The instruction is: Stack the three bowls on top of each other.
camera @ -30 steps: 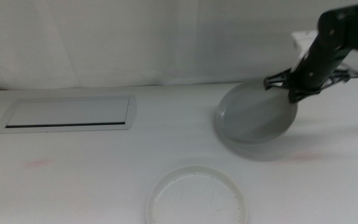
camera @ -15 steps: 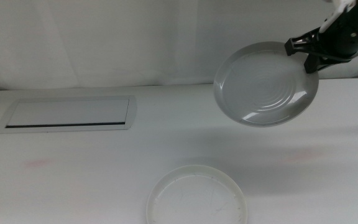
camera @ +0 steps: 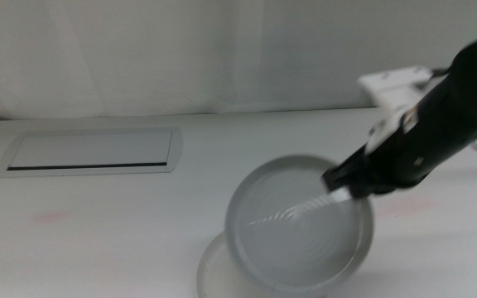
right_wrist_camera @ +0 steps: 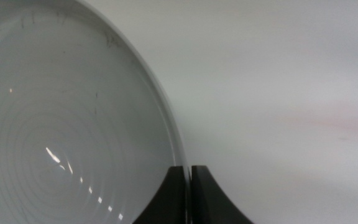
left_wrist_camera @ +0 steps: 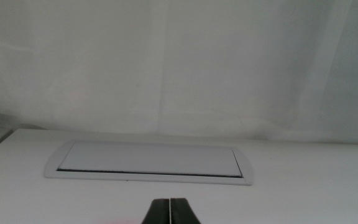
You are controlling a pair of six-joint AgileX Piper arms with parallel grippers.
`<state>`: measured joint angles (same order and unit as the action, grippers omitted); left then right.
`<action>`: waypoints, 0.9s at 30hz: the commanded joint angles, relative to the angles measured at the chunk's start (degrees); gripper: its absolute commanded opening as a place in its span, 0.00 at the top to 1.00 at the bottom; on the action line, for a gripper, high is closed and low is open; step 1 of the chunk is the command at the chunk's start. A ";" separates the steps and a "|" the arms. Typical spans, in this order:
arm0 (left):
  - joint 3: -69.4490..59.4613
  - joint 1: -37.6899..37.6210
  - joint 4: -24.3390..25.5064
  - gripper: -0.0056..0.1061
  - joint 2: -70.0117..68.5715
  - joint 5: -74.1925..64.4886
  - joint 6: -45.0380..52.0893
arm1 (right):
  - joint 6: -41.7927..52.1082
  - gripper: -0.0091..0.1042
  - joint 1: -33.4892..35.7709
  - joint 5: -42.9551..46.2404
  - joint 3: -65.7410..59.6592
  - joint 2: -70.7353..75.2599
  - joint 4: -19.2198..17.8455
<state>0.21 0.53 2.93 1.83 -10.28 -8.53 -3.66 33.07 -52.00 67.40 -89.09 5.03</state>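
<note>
A grey-blue bowl [camera: 298,223] hangs tilted at the front middle of the table, its rim clamped in my right gripper [camera: 344,184], which comes in from the right. In the right wrist view the gripper [right_wrist_camera: 188,186] is shut on the rim of this bowl [right_wrist_camera: 61,124]. A cream white bowl [camera: 211,269] lies on the table directly under it and is mostly hidden; I cannot tell whether the two touch. My left gripper [left_wrist_camera: 170,211] is shut on nothing and waits at the near left, facing the back of the table.
A flat white panel [camera: 89,151] with a dark slot is set into the table at the back left, also seen as the panel [left_wrist_camera: 148,160] in the left wrist view. A white curtain closes off the back.
My right gripper has carried the grey-blue bowl from the back right up and leftward to above the cream white bowl. The left arm has not moved.
</note>
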 commanded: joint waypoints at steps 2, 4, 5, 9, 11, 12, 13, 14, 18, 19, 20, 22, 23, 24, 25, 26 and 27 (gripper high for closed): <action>-2.32 0.05 -0.28 0.97 -0.53 0.66 0.12 | -2.01 0.94 3.24 4.96 -3.06 -0.67 -0.04; -2.32 0.05 -0.28 0.97 -0.53 0.66 0.12 | -2.57 0.94 4.31 6.83 -4.54 -1.86 -0.04; -2.32 0.05 -0.28 0.97 -0.53 0.66 0.12 | -2.57 0.94 4.78 7.17 -4.91 -2.85 -0.13; -2.32 0.05 -0.28 0.97 -0.53 0.66 0.12 | -2.57 0.94 5.97 9.02 -5.04 -6.63 -0.14; -2.32 0.05 -0.28 0.97 -0.53 0.66 0.12 | -2.57 0.94 6.39 10.58 -5.04 -8.35 -0.14; -2.32 0.05 -0.28 0.97 -0.53 0.66 0.12 | -2.57 0.94 6.39 11.02 -5.04 -8.97 -0.14; -2.32 0.05 -0.28 0.97 -0.53 0.66 0.12 | -2.57 0.94 6.39 11.27 -5.04 -9.81 0.09; -2.32 0.05 -0.28 0.97 -0.53 0.66 0.12 | -2.57 0.94 6.39 11.27 -5.04 -10.57 0.09; -2.32 0.05 -0.28 0.97 -0.53 0.66 0.12 | -2.57 0.94 6.39 11.50 -5.04 -12.67 0.09; -2.32 0.05 -0.28 0.97 -0.53 0.66 0.12 | -2.57 0.94 6.39 11.90 -5.04 -13.08 0.51; -2.32 0.05 -0.28 0.97 -0.53 0.66 0.12 | -2.57 0.94 6.53 12.15 -5.04 -13.19 1.05; -2.32 0.05 -0.28 0.97 -0.53 0.66 0.12 | -2.33 0.94 6.96 12.58 -5.04 -13.44 1.70; -2.32 0.05 -0.28 0.97 -0.53 0.66 0.12 | -2.33 0.94 7.26 12.69 -5.04 -13.44 1.70; -2.32 0.05 -0.28 0.97 -0.53 0.66 0.12 | -2.33 0.94 7.52 12.91 -5.04 -13.48 1.70; -2.32 0.05 -0.28 0.97 -0.53 0.66 0.12 | -2.33 0.94 7.91 13.03 -5.04 -13.48 1.70; -2.32 0.05 -0.28 0.97 -0.53 0.66 0.12 | -2.33 0.94 8.08 13.29 -5.04 -13.48 1.70; -2.32 0.05 -0.28 0.97 -0.53 0.66 0.12 | -2.33 0.94 8.22 13.42 -5.04 -13.58 1.70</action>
<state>0.21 0.53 2.93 1.83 -10.28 -8.53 -6.42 40.79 -39.48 62.44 -102.46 6.85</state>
